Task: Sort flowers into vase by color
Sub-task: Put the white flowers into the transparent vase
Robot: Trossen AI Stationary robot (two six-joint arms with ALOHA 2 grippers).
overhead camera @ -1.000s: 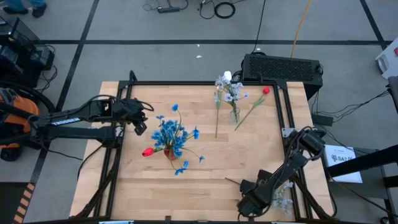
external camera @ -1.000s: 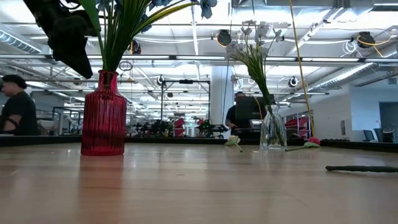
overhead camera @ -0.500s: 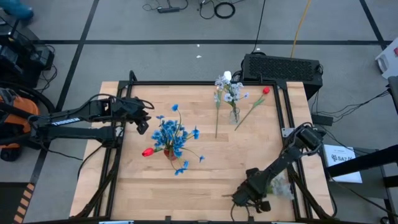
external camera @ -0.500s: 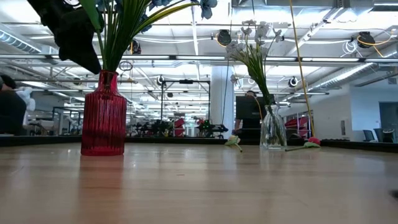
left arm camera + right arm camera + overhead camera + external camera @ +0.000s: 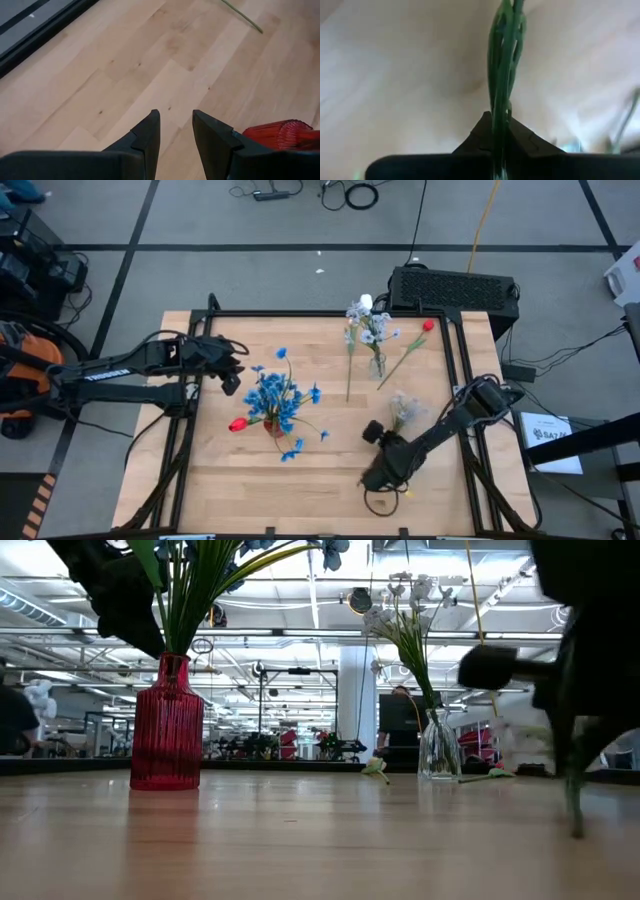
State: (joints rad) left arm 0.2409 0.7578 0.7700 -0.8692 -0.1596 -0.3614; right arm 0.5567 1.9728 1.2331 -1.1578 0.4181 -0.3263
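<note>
A red vase left of the table's middle holds bright blue flowers and a red tulip. Farther back, a clear vase holds pale sprays. A red tulip and a cream-white flower stem lie on the table beside it. My right gripper is near the table's front, right of the middle, shut on a pale bluish-white spray. My left gripper hovers open and empty to the left of the red vase. My right gripper pinches the spray's green stem between its two shut fingers, and the stem runs on forward past the fingertips. The spray is tilted, its pale head toward the far side. The stem's lower end hangs down close to the table; whether it touches, I cannot tell.
A black frame runs along the table's edges. A dark box stands beyond the far right corner. Bare wood lies along the near edge at the left. People show in the room beyond the table in the low view.
My right gripper has moved from the near right corner toward the far edge and a little toward the table's left. The pale spray, which lay on the table, has come up with it, and its head has swung toward the far side.
</note>
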